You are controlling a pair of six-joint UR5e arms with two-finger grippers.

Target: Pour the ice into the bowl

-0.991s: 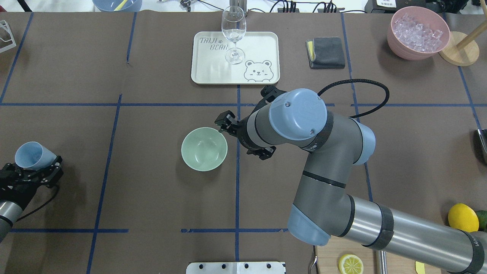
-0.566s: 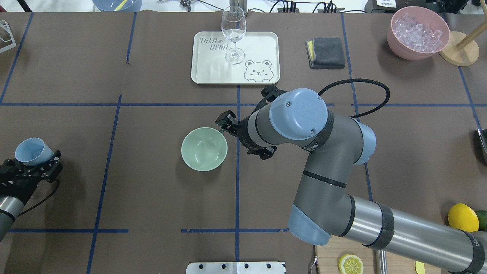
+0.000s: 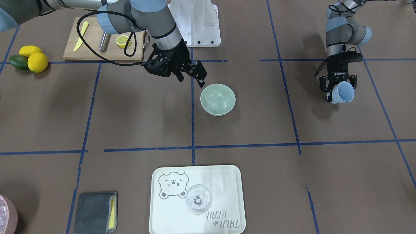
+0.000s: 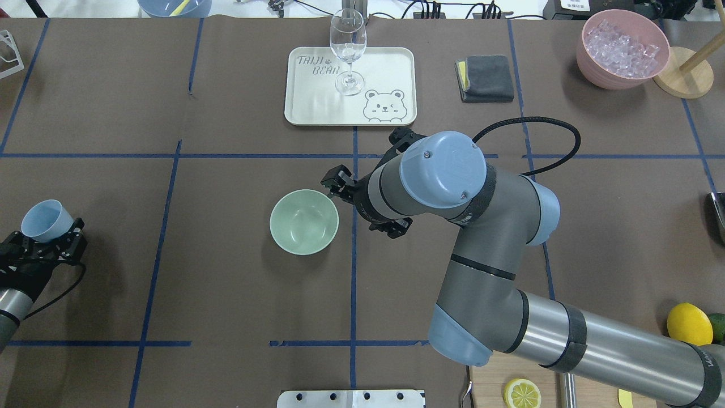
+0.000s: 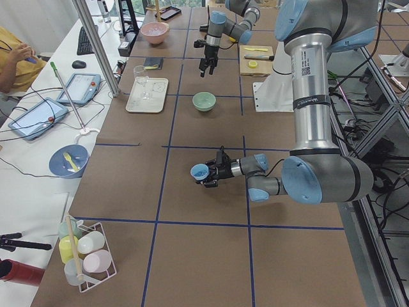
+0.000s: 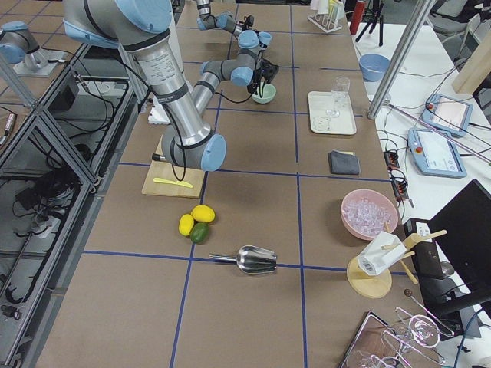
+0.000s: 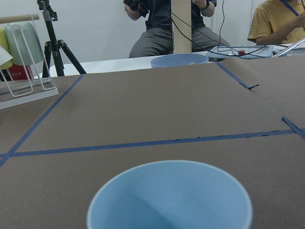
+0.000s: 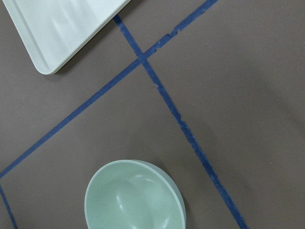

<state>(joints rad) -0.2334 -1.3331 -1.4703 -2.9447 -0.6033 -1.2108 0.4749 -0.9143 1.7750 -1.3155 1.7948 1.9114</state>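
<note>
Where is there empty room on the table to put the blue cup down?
The widest bare stretch lies between the blue cup and the green bowl. More lies left of the tray. It's crowded where the right gripper hangs beside the bowl.

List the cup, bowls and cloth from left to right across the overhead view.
blue cup → bowl → grey cloth → pink bowl
</note>
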